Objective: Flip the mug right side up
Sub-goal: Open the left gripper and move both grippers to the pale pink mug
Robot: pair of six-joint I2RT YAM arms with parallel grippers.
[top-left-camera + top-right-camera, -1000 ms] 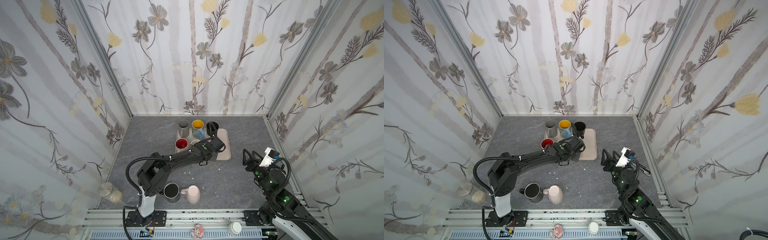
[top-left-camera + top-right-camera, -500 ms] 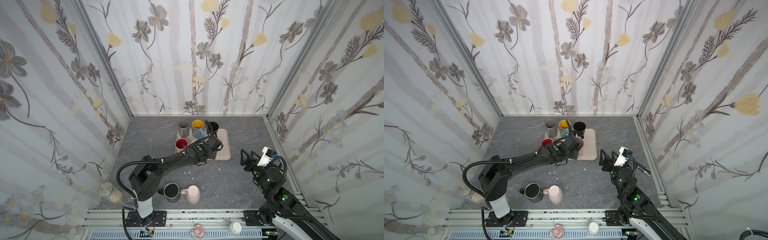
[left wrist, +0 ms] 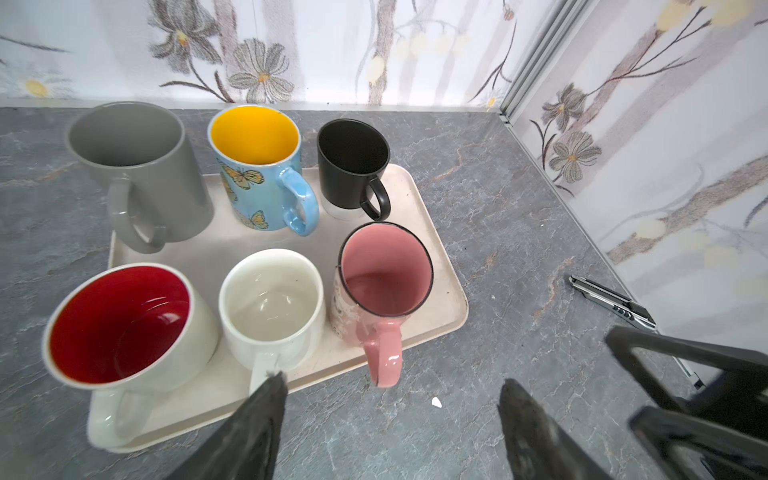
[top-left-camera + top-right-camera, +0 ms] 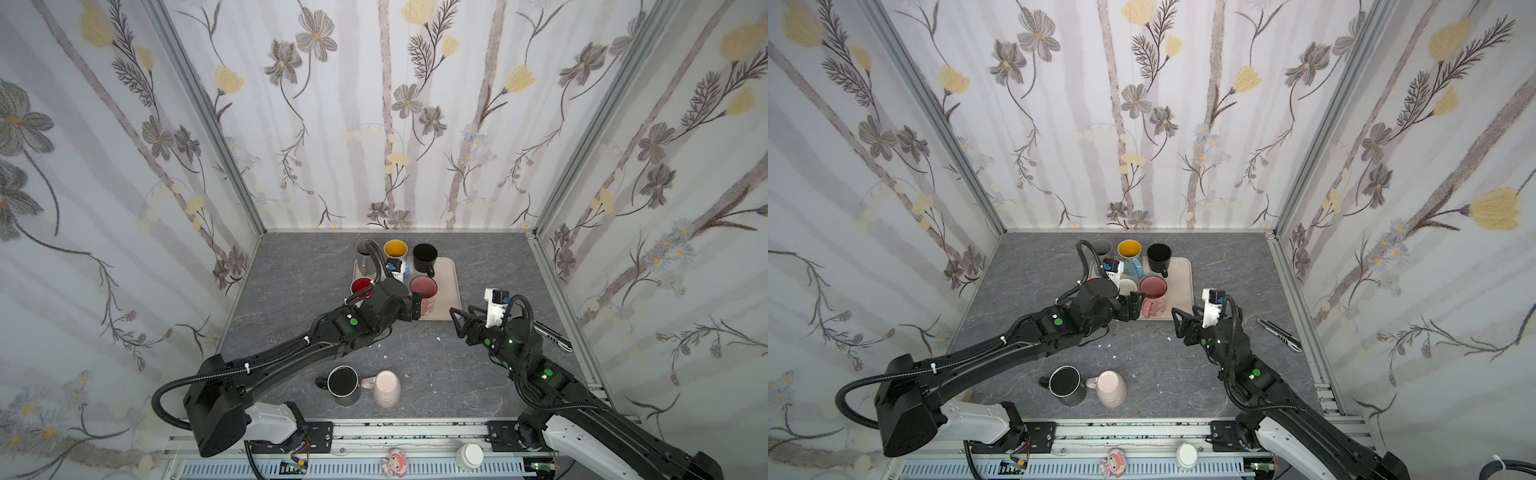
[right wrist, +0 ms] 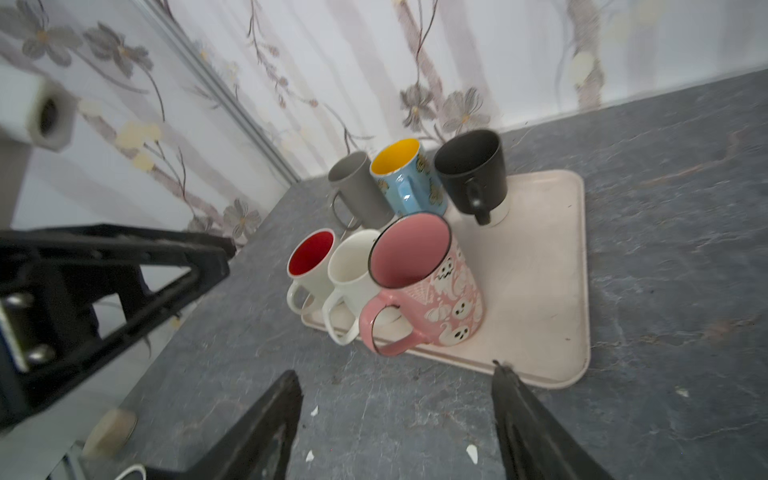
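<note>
**Pink ghost-print mug** [image 3: 384,282]: upright, mouth up, pink inside, empty. It stands on the tray [image 3: 449,291] at the right end of the front row. Its handle points toward the robot and overhangs the tray's front rim.

**Left pincer** [image 3: 392,397]: jaws spread wide, nothing held. It sits just off the tray's front rim, over the bench [image 3: 519,249]. In the left wrist view the mug's handle lies ahead of the gap between the two fingertips [image 3: 270,395], clear of both. In both top views this pincer [image 4: 416,306] [image 4: 1133,306] is just beside the mug's body, on the left side of it.

**Right pincer** [image 5: 395,376]: jaws apart, empty. It hovers over the bench near the tray's front right corner, pointed toward the ghost-print mug and apart from it.

**Other mugs at the tray, all mouth up:**
- White mug [image 3: 272,307]: middle of the front row, just beside the ghost-print mug.
- Red-lined white mug [image 3: 124,328]: left end of the front row.
- Black mug [image 3: 353,166]: back row, right.
- Blue butterfly mug [image 3: 257,174], yellow inside: back row, middle.
- Grey mug [image 3: 137,166]: at the back left corner; whether its base is on the tray cannot be told.

**Off the tray:**
- Dark mug [image 4: 343,384], mouth up, and pale pink mug [image 4: 387,388], closed end up: just beside one another on the bench, well apart from the tray on its robot side.
- Utility knife [image 4: 550,334]: lies on the bench to the right of the tray.
</note>
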